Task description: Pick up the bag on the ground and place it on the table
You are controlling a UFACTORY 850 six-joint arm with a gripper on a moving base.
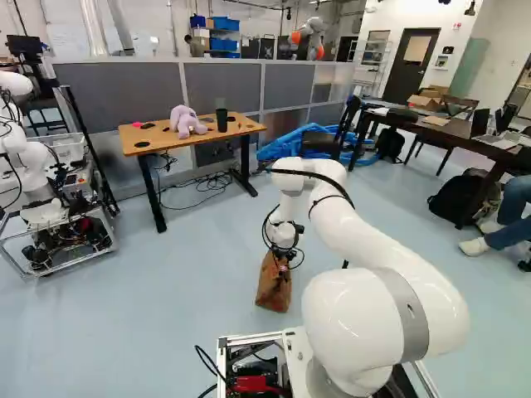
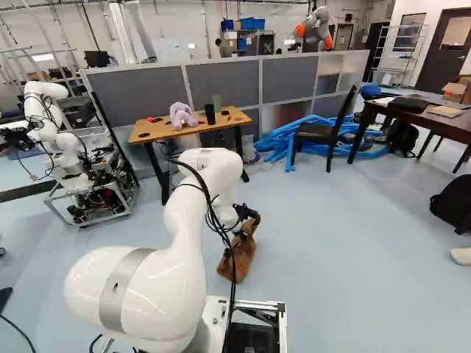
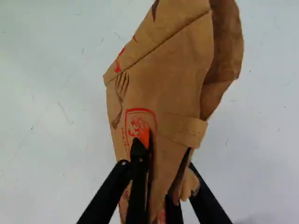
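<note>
"Brown paper, creased and printed in red – the bag is caught by the end effector?"

"Yes, gripped from two sides. In the wrist view one of its fingers lies over the printed face, orange pad partly showing, and the other is partly hidden by the folds."

"And is it clear of the floor?"

"I can't tell. It sits below the end effector, its base down near the floor, tilted a little in the right base view."

"Where's the bench?"

"Farther ahead, well apart from the bag – beyond it and to its left in the left base view. A purple plush toy and a dark cup stand on it, near each other."

"Anything beside that?"

"Another robot, at the left of that view."
</note>
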